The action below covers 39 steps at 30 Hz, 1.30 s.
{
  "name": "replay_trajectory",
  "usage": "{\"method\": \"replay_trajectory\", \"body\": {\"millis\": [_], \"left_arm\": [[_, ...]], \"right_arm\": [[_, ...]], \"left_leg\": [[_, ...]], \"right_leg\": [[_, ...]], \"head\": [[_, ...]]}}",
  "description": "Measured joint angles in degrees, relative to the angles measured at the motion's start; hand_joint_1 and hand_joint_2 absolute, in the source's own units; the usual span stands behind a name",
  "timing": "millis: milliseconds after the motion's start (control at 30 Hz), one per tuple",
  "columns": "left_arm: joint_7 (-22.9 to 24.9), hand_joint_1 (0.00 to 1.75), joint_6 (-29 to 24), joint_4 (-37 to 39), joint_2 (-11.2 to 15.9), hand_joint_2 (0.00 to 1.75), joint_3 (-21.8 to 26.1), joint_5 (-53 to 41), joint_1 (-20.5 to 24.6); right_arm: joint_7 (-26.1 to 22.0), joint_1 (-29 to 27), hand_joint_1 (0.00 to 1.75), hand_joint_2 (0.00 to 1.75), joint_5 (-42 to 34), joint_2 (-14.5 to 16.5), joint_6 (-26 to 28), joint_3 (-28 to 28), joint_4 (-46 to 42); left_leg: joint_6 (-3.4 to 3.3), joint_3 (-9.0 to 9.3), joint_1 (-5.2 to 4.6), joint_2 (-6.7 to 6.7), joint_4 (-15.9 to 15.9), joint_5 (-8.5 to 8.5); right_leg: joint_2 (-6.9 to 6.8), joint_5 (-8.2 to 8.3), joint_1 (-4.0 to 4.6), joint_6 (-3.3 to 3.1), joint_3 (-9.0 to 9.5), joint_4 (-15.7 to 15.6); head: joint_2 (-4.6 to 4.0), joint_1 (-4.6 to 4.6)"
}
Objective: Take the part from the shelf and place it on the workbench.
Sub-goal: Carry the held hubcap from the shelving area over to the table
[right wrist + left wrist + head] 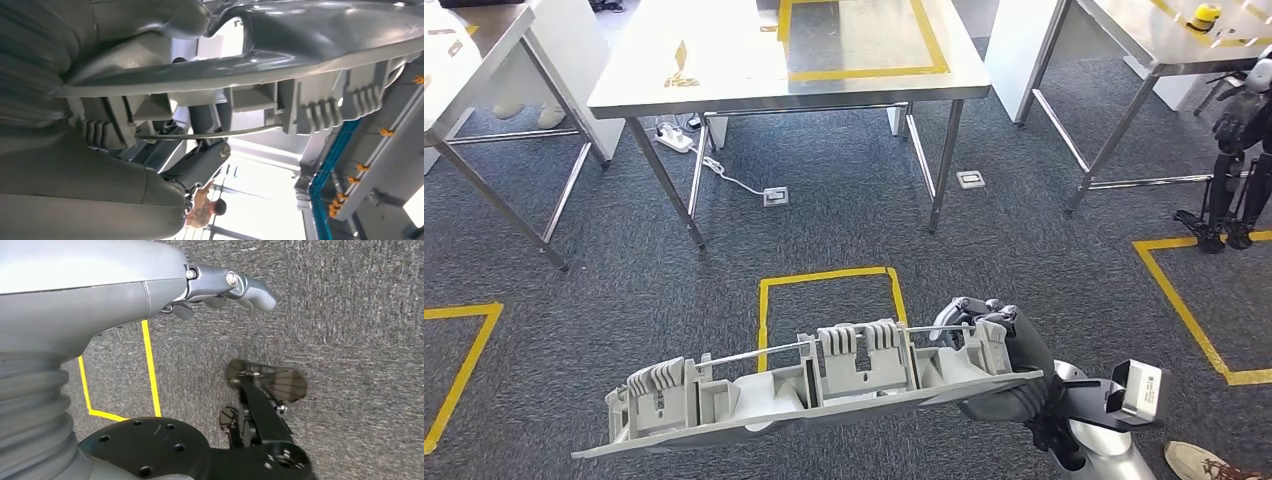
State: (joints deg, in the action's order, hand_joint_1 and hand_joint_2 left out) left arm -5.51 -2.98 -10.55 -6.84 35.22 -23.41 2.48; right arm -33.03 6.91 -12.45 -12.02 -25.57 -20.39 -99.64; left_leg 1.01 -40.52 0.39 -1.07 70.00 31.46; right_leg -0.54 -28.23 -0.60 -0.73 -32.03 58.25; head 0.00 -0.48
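One long grey plastic part (824,385) is seen in the head view, gripped at its right end by the right hand (994,360) and carried above the carpet (1024,250). Its long axis runs roughly left to right, with the free left end tilted lower. The right wrist view brings the part's ribbed underside and a thin metal rod (210,134) close, with a finger (200,162) curled beneath. In the left wrist view the left hand (220,287) is shown over carpet, holding nothing, its fingers open and nearly straight. Three steel tables are counted ahead, the middle workbench (724,80) marked with yellow tape.
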Motion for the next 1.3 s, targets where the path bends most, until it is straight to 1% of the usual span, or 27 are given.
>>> {"method": "replay_trajectory", "body": {"millis": [33, 67, 100, 167, 233, 267, 333, 400, 467, 533, 567, 600, 633, 700, 733, 800, 867, 933, 967, 1033, 1067, 1100, 1133, 1200, 1233, 1267, 1300], "left_arm": [[0.00, 0.00, 0.12, 0.00, 0.01, 1.75, 0.03, -0.01, 0.03], [0.00, 0.00, 0.20, 0.00, 0.02, 1.75, 0.07, -0.02, 0.01], [0.00, 0.00, 0.31, 0.00, 0.05, 1.75, 0.09, -0.02, -0.04], [0.00, 0.00, 0.51, -0.02, 0.16, 1.75, 0.14, -0.03, -0.07], [0.00, 0.00, 0.63, -0.02, 0.22, 1.75, 0.15, -0.04, 0.06], [0.00, 0.00, 0.66, -0.02, 0.21, 1.75, 0.15, -0.04, 0.08], [0.00, 0.00, 0.70, 0.00, 0.18, 1.75, 0.15, -0.04, 0.02], [0.00, 0.00, 0.71, 0.00, 0.14, 1.75, 0.15, -0.04, -0.03], [0.00, 0.00, 0.72, -0.01, 0.14, 1.75, 0.16, -0.06, 0.11], [0.00, 0.00, 0.78, -0.01, 0.13, 1.75, 0.17, -0.09, 0.25], [0.00, 0.00, 0.84, -0.01, 0.11, 1.75, 0.17, -0.11, 0.26], [0.00, 0.00, 0.94, -0.01, 0.11, 1.75, 0.17, -0.13, 0.25], [-0.02, 0.00, 1.07, -0.01, 0.11, 1.75, 0.17, -0.15, 0.26], [-0.16, 0.00, 1.32, -0.01, 0.10, 1.75, 0.17, -0.33, 0.33], [-0.28, 0.00, 1.44, -0.01, 0.10, 1.75, 0.17, -0.44, 0.36], [-0.48, 0.00, 1.61, -0.01, 0.12, 1.75, 0.17, -0.64, 0.35], [-0.55, 0.00, 1.68, -0.02, 0.17, 1.75, 0.19, -0.75, 0.33], [-0.60, 0.00, 1.68, -0.03, 0.24, 1.75, 0.19, -0.83, 0.36], [-0.61, 0.00, 1.65, -0.03, 0.27, 1.75, 0.19, -0.85, 0.37], [-0.61, 0.00, 1.49, 0.00, 0.25, 1.75, 0.19, -0.78, 0.28], [-0.61, 0.00, 1.39, 0.01, 0.25, 1.75, 0.19, -0.74, 0.17], [-0.63, 0.00, 1.31, 0.02, 0.25, 1.75, 0.20, -0.71, 0.03], [-0.67, 0.00, 1.23, 0.02, 0.25, 1.75, 0.20, -0.69, -0.09], [-0.80, 0.00, 1.16, 0.02, 0.29, 1.75, 0.21, -0.65, -0.23], [-0.89, 0.00, 1.13, 0.02, 0.30, 1.75, 0.22, -0.61, -0.23], [-0.95, 0.00, 1.11, 0.02, 0.28, 1.75, 0.22, -0.59, -0.21], [-0.99, 0.00, 1.10, 0.02, 0.26, 1.75, 0.22, -0.57, -0.21]], "right_arm": [[-0.10, -0.19, 1.75, 1.75, 0.10, -0.06, 0.04, 0.00, 0.01], [-0.17, -0.37, 1.75, 1.75, 0.20, -0.10, 0.08, 0.00, 0.01], [-0.21, -0.49, 1.75, 1.75, 0.30, -0.13, 0.10, 0.00, 0.02], [-0.32, -0.58, 1.75, 1.75, 0.43, -0.15, 0.14, 0.00, 0.01], [-0.44, -0.53, 1.75, 1.75, 0.51, -0.20, 0.29, 0.03, -0.01], [-0.46, -0.48, 1.75, 1.75, 0.55, -0.24, 0.40, 0.05, -0.01], [-0.48, -0.37, 1.75, 1.75, 0.60, -0.28, 0.57, 0.07, -0.01], [-0.50, -0.25, 1.75, 1.75, 0.55, -0.38, 0.61, 0.07, -0.02], [-0.52, -0.28, 1.75, 1.75, 0.32, -0.58, 0.61, 0.08, -0.02], [-0.57, -0.54, 1.75, 1.75, 0.04, -0.74, 0.62, 0.09, -0.01], [-0.59, -0.69, 1.75, 1.75, -0.03, -0.83, 0.64, 0.10, 0.01], [-0.62, -0.81, 1.75, 1.75, -0.06, -0.93, 0.66, 0.11, 0.01], [-0.68, -0.88, 1.75, 1.75, -0.08, -1.04, 0.67, 0.14, 0.02], [-0.94, -0.89, 1.75, 1.75, -0.12, -1.20, 0.69, 0.22, 0.02], [-1.10, -0.88, 1.75, 1.75, -0.15, -1.23, 0.71, 0.26, 0.02], [-1.40, -0.86, 1.75, 1.75, -0.25, -1.23, 0.74, 0.28, 0.02], [-1.52, -0.87, 1.75, 1.75, -0.30, -1.22, 0.74, 0.29, 0.01], [-1.54, -0.86, 1.75, 1.75, -0.26, -1.20, 0.76, 0.28, 0.00], [-1.56, -0.91, 1.75, 1.75, -0.19, -1.14, 0.78, 0.26, -0.01], [-1.64, -1.09, 1.75, 1.75, 0.09, -0.98, 0.84, 0.20, 0.03], [-1.71, -1.23, 1.75, 1.75, 0.28, -0.90, 0.85, 0.16, 0.10], [-1.78, -1.38, 1.75, 1.75, 0.43, -0.85, 0.84, 0.13, 0.19], [-1.85, -1.48, 1.75, 1.75, 0.53, -0.80, 0.83, 0.09, 0.28], [-1.93, -1.51, 1.75, 1.75, 0.59, -0.67, 0.75, 0.07, 0.40], [-1.96, -1.41, 1.75, 1.75, 0.60, -0.60, 0.72, 0.06, 0.45], [-1.99, -1.27, 1.75, 1.75, 0.61, -0.55, 0.68, 0.05, 0.50], [-2.02, -1.13, 1.75, 1.75, 0.61, -0.53, 0.65, 0.05, 0.56]], "left_leg": [[0.17, -1.63, 0.05, 0.31, 3.45, 1.35], [0.29, -2.52, 0.09, 0.44, 5.38, 1.74], [0.35, -2.25, 0.12, 0.60, 5.03, 1.00], [0.30, 1.52, 0.15, 1.56, -1.82, -2.56], [-0.20, 5.21, 0.02, 2.58, -8.53, -4.67], [-0.57, 5.94, -0.06, 2.70, -9.94, -4.83], [-1.39, 5.90, -0.15, 2.13, -10.23, -4.77], [-2.05, 5.97, 0.06, 1.74, -10.47, -4.94], [-2.57, 6.03, 0.31, 1.41, -10.64, -5.07], [-2.78, 5.93, 0.31, 0.99, -10.63, -5.06], [-2.79, 5.93, 0.29, 0.74, -10.62, -5.06], [-2.79, 5.95, 0.29, 0.49, -10.61, -5.06], [-2.74, 6.02, 0.29, 0.25, -10.60, -5.02], [-2.52, 6.19, 0.22, -0.16, -10.57, -4.90], [-2.26, 6.23, 0.13, -0.31, -10.55, -4.78], [-1.53, 6.26, 0.04, -0.46, -10.62, -4.61], [-0.74, 6.36, 0.14, -0.40, -10.72, -4.44], [-0.12, 5.58, 0.18, -0.04, -8.70, -3.35], [0.12, 4.25, 0.23, 0.17, -5.92, -2.05], [0.50, 0.16, 0.26, 0.35, 1.62, 0.93], [0.60, -1.53, 0.27, 0.37, 4.32, 1.45], [0.62, -2.33, 0.27, 0.38, 5.09, 0.84], [0.55, -1.97, 0.27, 0.43, 3.56, -0.91], [0.12, 1.07, 0.17, 0.81, -3.74, -5.40], [-0.24, 2.60, 0.01, 1.05, -7.07, -6.64], [-0.62, 3.58, -0.14, 1.25, -9.18, -7.05], [-1.04, 3.98, -0.29, 1.34, -9.98, -6.65]], "right_leg": [[-0.60, -0.07, 0.04, -0.06, 0.04, 0.01], [-1.20, -0.15, 0.07, -0.08, 0.09, 0.02], [-1.75, -0.24, 0.08, -0.02, 0.18, 0.05], [-2.61, -0.58, 0.06, 0.33, 0.55, 0.18], [-3.25, -1.07, 0.31, 0.96, 0.79, 0.47], [-3.53, -1.20, 0.45, 1.29, 0.86, 0.54], [-3.95, -1.22, 0.56, 1.89, 1.00, 0.41], [-3.01, -1.93, 0.38, 2.62, 0.82, 1.29], [-1.01, -4.80, 0.17, 3.26, -1.47, 6.28], [-0.04, -8.11, 0.10, 3.53, -5.49, 14.02], [0.04, -8.57, 0.10, 3.54, -6.90, 16.45], [0.06, -7.80, 0.10, 3.47, -7.25, 16.64], [0.08, -5.96, 0.10, 3.32, -6.42, 14.43], [0.13, -1.88, 0.17, 2.83, -2.72, 6.23], [0.14, -0.79, 0.30, 2.50, -1.23, 2.91], [0.11, -0.69, 0.65, 1.81, -0.24, 0.41], [0.06, -0.53, 0.66, 1.01, -0.07, 0.14], [-0.05, -0.32, 0.39, 0.28, 0.51, -0.26], [-0.16, -0.38, 0.31, 0.01, 0.84, -0.39], [-0.30, -0.94, 0.37, -0.36, 1.40, -0.38], [-0.32, -1.28, 0.40, -0.40, 1.75, -0.38], [-0.32, -1.67, 0.41, -0.36, 2.20, -0.37], [-0.32, -2.13, 0.40, -0.26, 2.78, -0.37], [-0.33, -3.24, 0.40, 0.12, 4.12, -0.37], [-0.33, -3.79, 0.47, 0.44, 4.57, -0.34], [-0.34, -4.20, 0.54, 0.77, 4.87, -0.41], [-0.35, -4.37, 0.61, 1.15, 5.08, -0.40]], "head": [[0.00, -0.05], [0.00, -0.06], [0.00, -0.08], [0.00, -0.15], [0.00, -0.19], [0.00, -0.14], [0.00, -0.02], [0.00, 0.11], [0.00, 0.40], [0.00, 0.57], [0.00, 0.60], [0.00, 0.62], [0.00, 0.64], [0.00, 0.69], [0.00, 0.71], [0.00, 0.70], [0.00, 0.67], [0.00, 0.48], [0.00, 0.32], [0.00, 0.04], [0.00, 0.01], [0.00, -0.03], [0.00, -0.07], [0.00, -0.15], [0.00, -0.22], [0.00, -0.21], [0.00, -0.19]]}}
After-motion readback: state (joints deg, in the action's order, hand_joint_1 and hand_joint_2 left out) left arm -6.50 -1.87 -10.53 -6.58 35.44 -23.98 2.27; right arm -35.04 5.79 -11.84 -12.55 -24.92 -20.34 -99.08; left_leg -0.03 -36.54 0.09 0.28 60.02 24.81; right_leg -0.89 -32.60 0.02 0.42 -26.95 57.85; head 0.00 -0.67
